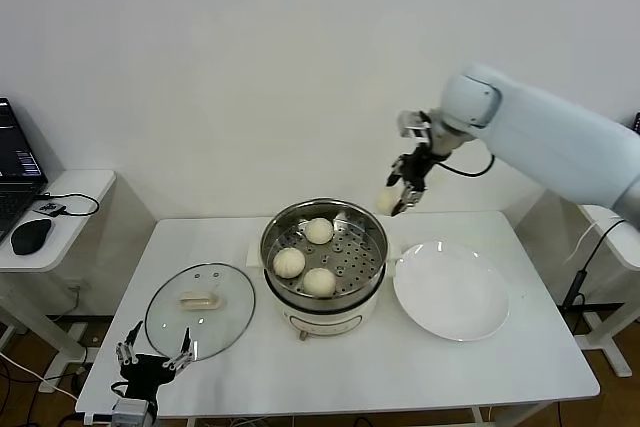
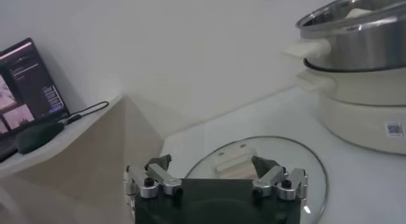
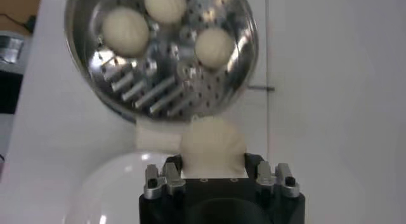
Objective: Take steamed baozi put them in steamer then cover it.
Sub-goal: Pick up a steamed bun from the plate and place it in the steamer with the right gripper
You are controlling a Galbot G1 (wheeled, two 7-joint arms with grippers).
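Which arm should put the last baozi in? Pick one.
Right. The right gripper already holds the fourth baozi just to the right of the steamer, where three sit. The left gripper hangs open by the lid.

A white table (image 1: 450, 367) is seen carrying three things directly on its top. The steamer (image 1: 324, 259) is set on its white base near the middle, below and slightly to the left of the raised right gripper (image 1: 397, 202). A white plate (image 1: 451, 291) is laid just beside the steamer, below that gripper and toward the front edge. A round glass lid (image 1: 200, 309) with a white handle is laid flat just ahead of the left gripper (image 1: 152, 358), which is held low at the table's front left corner.
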